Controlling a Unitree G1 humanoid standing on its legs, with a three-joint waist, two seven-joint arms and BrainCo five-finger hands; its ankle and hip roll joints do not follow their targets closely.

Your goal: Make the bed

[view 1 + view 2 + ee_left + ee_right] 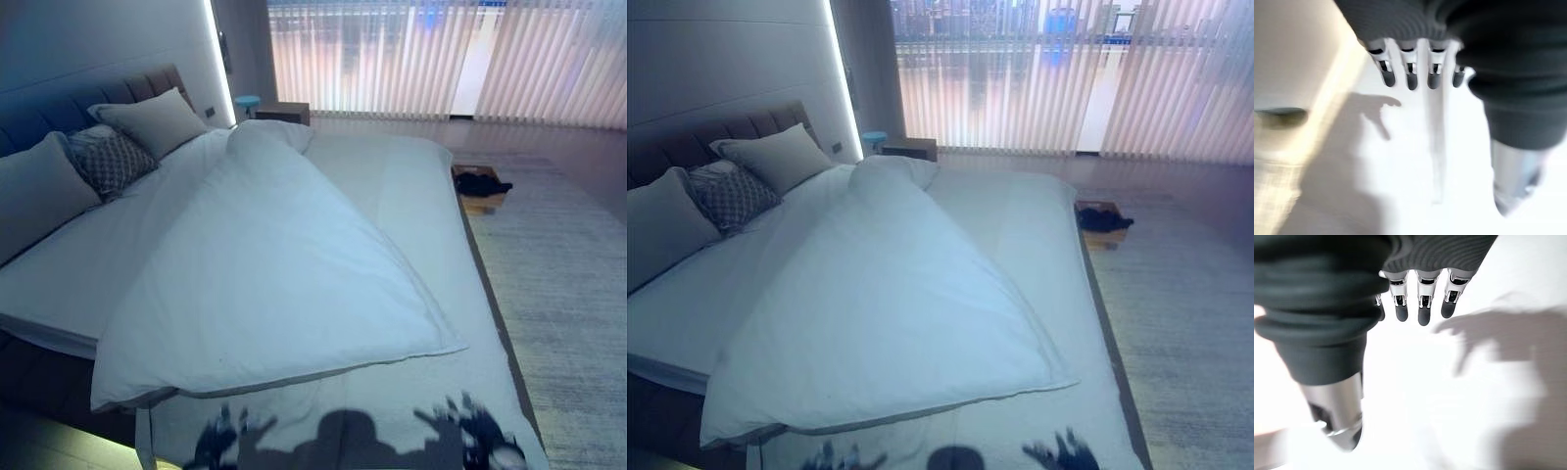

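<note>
Across the bed (pixel 446 211) a white duvet (pixel 274 284) is lying skewed — soft, light, likely to slide and billow. Both the left hand (pixel 1415 73) and right hand (pixel 1420 303) are hovering with relaxed fingers, holding nothing; its near corners — along the bed's near long side — look best to pinch.

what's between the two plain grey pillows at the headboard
A dark patterned cushion sits between the near plain grey pillow and the far plain grey pillow, seen in both eye views.
</note>
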